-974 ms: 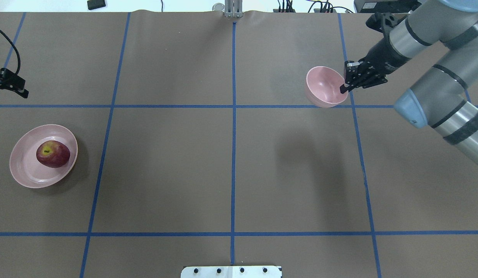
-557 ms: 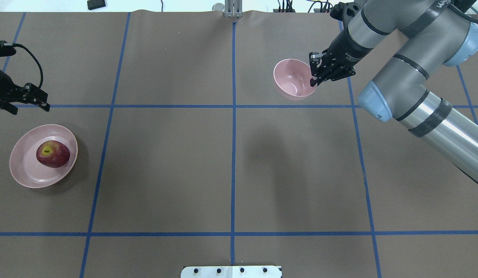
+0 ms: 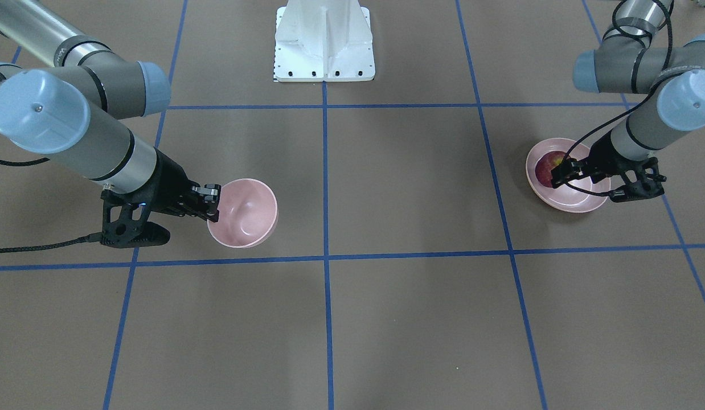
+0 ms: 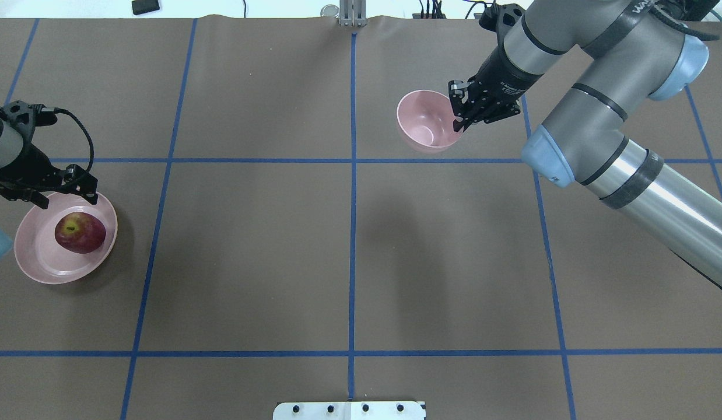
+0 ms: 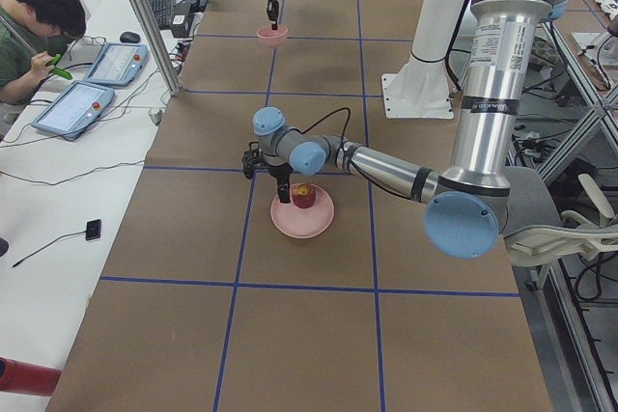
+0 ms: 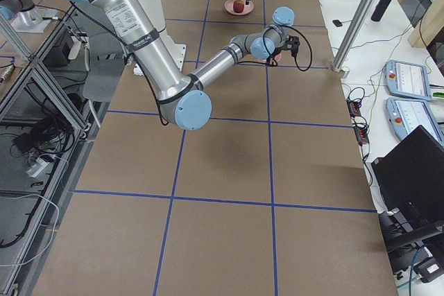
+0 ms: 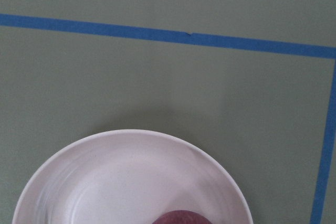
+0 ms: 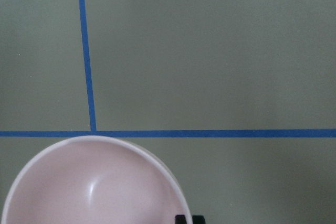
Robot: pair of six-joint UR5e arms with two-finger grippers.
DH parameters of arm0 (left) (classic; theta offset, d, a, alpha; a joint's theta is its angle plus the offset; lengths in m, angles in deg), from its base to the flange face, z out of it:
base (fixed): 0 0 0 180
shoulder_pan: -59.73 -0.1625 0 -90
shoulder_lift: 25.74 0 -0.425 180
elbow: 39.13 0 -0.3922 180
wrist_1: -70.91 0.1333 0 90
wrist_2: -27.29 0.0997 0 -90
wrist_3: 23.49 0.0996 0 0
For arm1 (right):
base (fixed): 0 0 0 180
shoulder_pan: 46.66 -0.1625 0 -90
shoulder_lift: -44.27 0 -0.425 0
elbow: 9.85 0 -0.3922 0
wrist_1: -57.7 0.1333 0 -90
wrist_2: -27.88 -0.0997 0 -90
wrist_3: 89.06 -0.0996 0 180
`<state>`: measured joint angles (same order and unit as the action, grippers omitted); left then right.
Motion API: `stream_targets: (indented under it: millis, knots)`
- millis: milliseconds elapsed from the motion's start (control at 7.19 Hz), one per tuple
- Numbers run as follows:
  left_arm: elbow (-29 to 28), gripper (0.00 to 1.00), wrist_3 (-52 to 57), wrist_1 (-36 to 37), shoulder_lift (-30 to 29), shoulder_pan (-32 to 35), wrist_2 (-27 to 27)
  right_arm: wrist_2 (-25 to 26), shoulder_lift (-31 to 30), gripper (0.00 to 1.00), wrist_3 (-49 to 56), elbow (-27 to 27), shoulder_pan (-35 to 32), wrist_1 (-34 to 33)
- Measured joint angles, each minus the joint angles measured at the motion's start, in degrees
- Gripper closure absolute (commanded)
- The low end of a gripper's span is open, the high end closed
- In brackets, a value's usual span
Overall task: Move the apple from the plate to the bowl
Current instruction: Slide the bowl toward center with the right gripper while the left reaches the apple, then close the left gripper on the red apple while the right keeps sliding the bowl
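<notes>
Brown paper covered the desk (image 4: 250, 256), ruled into squares by blue tape (image 4: 352, 245). Over on the robot's left, the apple (image 4: 80, 232) sat stem-up on the plate (image 4: 40, 262)! The left claw (image 4: 68, 200) hung spread wide above the plate's far rim, gripping nothing and clear of the apple. Across the desk, the right claw (image 4: 459, 119) was clenched on the rim of the bowl (image 4: 422, 119), which rode tilted and lifted off the paper, its shadow lying well apart. White lettering showed on the right arm (image 4: 600, 35), but only "WA" could be made out. Finer print at the wrist was too small to read.
</notes>
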<state>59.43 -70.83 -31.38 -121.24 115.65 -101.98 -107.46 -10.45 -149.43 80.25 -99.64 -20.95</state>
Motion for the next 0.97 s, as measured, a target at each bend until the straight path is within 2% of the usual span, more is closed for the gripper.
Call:
stream_targets:
  millis: [974]
  knots:
    - [0.8, 0.02, -1.4, 0.0, 1.5, -4.4, 1.4, 0.8, 0.1, 1.00, 0.0, 0.0, 1.1, 0.1]
